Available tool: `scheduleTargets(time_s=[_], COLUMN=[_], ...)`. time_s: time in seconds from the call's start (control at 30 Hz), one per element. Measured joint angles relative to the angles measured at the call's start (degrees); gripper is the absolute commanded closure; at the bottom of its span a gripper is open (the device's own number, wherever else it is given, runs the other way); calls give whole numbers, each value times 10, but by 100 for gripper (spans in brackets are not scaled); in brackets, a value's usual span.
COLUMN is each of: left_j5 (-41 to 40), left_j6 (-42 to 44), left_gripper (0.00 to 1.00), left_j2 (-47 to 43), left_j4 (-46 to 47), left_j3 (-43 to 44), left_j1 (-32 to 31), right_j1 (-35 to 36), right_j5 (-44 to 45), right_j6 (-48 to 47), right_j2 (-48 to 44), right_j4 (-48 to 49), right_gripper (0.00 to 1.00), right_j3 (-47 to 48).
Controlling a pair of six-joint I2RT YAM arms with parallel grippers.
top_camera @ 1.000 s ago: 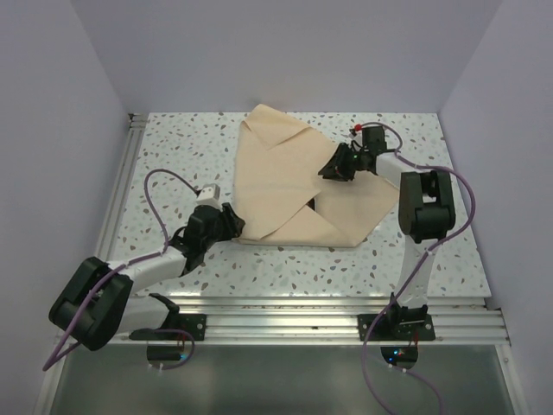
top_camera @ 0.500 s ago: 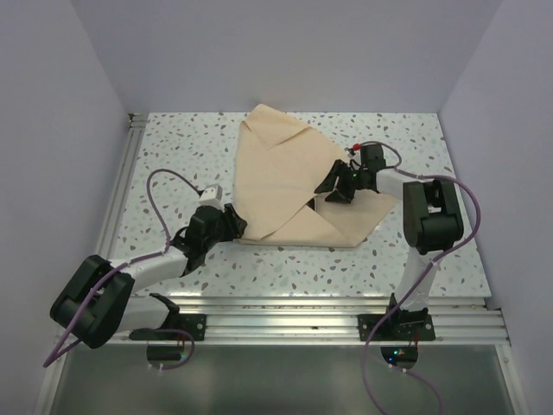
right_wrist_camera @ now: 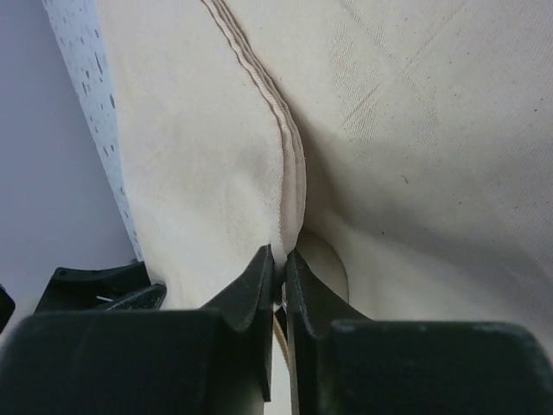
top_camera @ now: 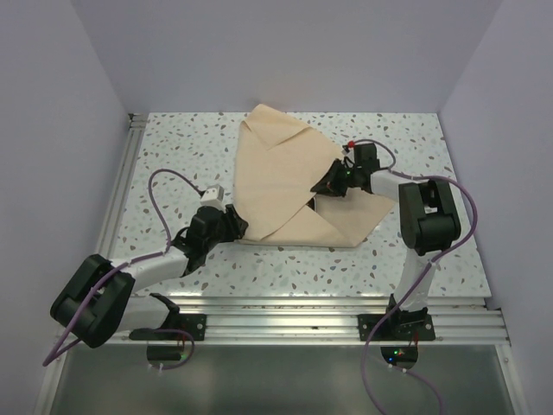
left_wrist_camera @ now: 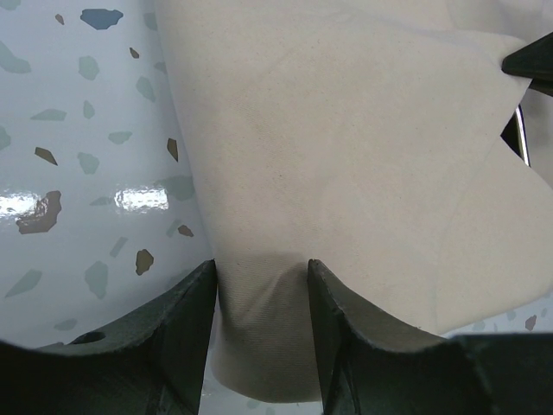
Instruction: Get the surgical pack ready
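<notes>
The beige wrap sheet (top_camera: 281, 173) lies folded over on the speckled table. A dark gap (top_camera: 311, 204) stays open between its flaps, and a sliver of the steel tray's rim (left_wrist_camera: 521, 134) shows there. Tools and sachets are hidden. My left gripper (top_camera: 233, 226) sits at the wrap's near left corner. Its jaws (left_wrist_camera: 259, 264) stand partly apart with the corner of the cloth (left_wrist_camera: 346, 130) lying between them. My right gripper (top_camera: 327, 183) is shut (right_wrist_camera: 281, 255) on the hemmed edge of the left flap (right_wrist_camera: 259, 95), held low over the wrap's middle.
The speckled table (top_camera: 173, 156) is walled in by pale purple panels at the left, back and right. An aluminium rail (top_camera: 302, 311) runs along the near edge by the arm bases. Purple cables loop beside both arms.
My right gripper has moved a little toward the near side over the wrap's middle and shut on the flap edge. My left gripper has stayed at the near left corner.
</notes>
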Motion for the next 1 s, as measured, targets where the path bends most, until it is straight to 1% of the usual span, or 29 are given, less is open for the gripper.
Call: scheduleTargets(time_s=[0.07,0.17,0.3,0.43,0.53,0.67,0.73,0.77,0.8,0.83,0.87,0.93,0.97,1.0], left_j5=[0,0,-2,-3,-4,-6,-7,-8,-8,-7,-7,-4,-4,-5], left_j6=[0,0,1,1,1,0,0,0,-2,-3,-5,-8,-9,-14], left_gripper=[50,48,38,33,32,33,39,44,54,58,67,81,88,99], left_j2=[0,0,-13,-23,-23,-19,-11,-4,4,14,22,36,40,45], left_j4=[0,-1,-11,-26,-33,-49,-54,-54,-54,-54,-53,-48,-46,-43], left_j3=[0,0,0,4,10,23,32,37,41,45,46,47,47,48], left_j1=[0,0,0,-1,-2,-2,-1,0,0,1,1,1,1,1], right_j1=[0,0,0,-2,-4,-5,-7,-7,-8,-8,-8,-8,-8,-8], right_j5=[0,3,4,4,4,5,5,5,5,5,4,3,2,0], right_j6=[1,-1,-8,-21,-30,-38,-41,-42,-43,-43,-45,-45,-45,-45], right_j2=[0,1,4,13,23,35,41,42,44,45,46,48,50,51], right_j4=[0,-9,-23,-38,-48,-58,-62,-63,-64,-64,-64,-64,-65,-65], right_gripper=[100,100,100,100,100,100,100,100,100,100,100,98,96,91], right_j3=[3,20,52,85,100,100,100,100,100,100,100,101,102,102])
